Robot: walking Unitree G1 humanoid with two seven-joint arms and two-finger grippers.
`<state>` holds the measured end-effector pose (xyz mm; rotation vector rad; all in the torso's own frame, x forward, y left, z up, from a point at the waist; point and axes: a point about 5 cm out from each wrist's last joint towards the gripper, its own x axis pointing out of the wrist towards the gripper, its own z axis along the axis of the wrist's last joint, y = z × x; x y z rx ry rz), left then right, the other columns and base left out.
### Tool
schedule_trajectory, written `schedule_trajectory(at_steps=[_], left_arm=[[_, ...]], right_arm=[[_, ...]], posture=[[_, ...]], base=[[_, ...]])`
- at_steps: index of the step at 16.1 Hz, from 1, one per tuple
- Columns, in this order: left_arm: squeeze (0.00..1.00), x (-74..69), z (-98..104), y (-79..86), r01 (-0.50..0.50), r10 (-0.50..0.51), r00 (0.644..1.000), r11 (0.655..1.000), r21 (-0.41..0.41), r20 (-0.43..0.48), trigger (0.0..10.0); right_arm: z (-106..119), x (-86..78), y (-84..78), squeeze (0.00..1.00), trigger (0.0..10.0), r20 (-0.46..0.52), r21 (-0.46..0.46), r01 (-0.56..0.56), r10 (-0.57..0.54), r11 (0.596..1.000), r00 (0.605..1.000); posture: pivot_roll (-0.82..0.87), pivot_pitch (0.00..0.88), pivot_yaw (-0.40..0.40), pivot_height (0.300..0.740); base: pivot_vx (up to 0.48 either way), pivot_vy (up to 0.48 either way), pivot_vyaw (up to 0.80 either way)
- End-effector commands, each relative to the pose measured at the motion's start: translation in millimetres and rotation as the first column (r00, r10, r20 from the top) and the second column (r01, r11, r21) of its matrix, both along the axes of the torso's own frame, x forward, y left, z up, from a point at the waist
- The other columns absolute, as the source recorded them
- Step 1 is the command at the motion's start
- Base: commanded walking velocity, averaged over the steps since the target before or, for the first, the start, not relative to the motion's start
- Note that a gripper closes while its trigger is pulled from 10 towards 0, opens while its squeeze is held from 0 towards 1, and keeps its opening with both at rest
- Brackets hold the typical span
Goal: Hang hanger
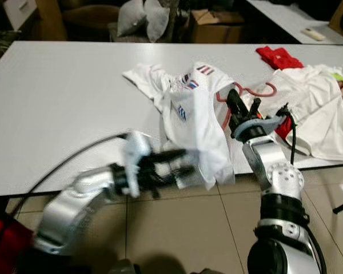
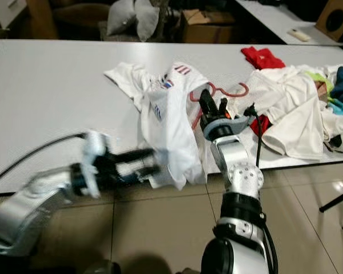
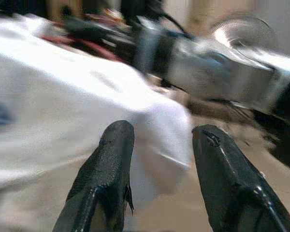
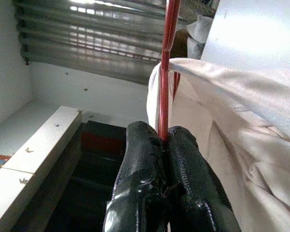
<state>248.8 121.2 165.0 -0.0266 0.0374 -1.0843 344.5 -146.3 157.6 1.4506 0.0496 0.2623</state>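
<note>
Red hanger [image 1: 247, 91] is held up above the table [image 1: 57, 114], threaded into the white shirt [image 1: 194, 123]; the right gripper [image 1: 235, 111] is pinching it, steadying it. In the left wrist view, the left gripper [image 3: 159, 145] is gaping wide at the hem, seemingly ready to tug. In the right wrist view, fingers [image 4: 140, 164] are clamping the rod.

White table [image 1: 57, 103], red cloth [image 1: 279, 57], heaped white clothes [image 1: 317, 108], cardboard box [image 1: 214, 25], tiled floor [image 1: 183, 228]

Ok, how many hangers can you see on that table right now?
1. The red hanger is held up above the white table, partly inside the white shirt, with the right pincer shut on its wire. Others may be hidden under the clothes pile.
</note>
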Motion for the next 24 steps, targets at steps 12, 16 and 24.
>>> schedule_trajectory(at_steps=[12,16,24], left_arm=[[0.0,-8.8,-10,44.2,-0.574,0.57,0.819,0.816,-0.072,-0.068,10.0],[0.0,-9.7,-12,39.9,-0.579,0.576,0.815,0.814,-0.053,-0.057,10.0],[0.0,-13.0,-14,31.1,-0.574,0.572,0.819,0.818,-0.041,-0.045,10.0]], right_arm=[[5,-98.9,-25.6,0.0,10.0,0.264,-0.239,-0.049,0.113,0.97,0.958],[4,-107.6,-28.2,0.0,10.0,0.266,-0.251,-0.049,0.118,0.967,0.957],[1,-123.0,-19.9,0.0,10.0,0.258,-0.306,-0.115,0.198,0.945,0.946]], posture=[[0.03,0.057,-0.002,0.74],[0.03,0.058,-0.005,0.74],[0.03,0.047,-0.012,0.74]], base=[[0.0,-0.218,0.6],[0.0,-0.48,0.8],[0.0,-0.48,0.8]])
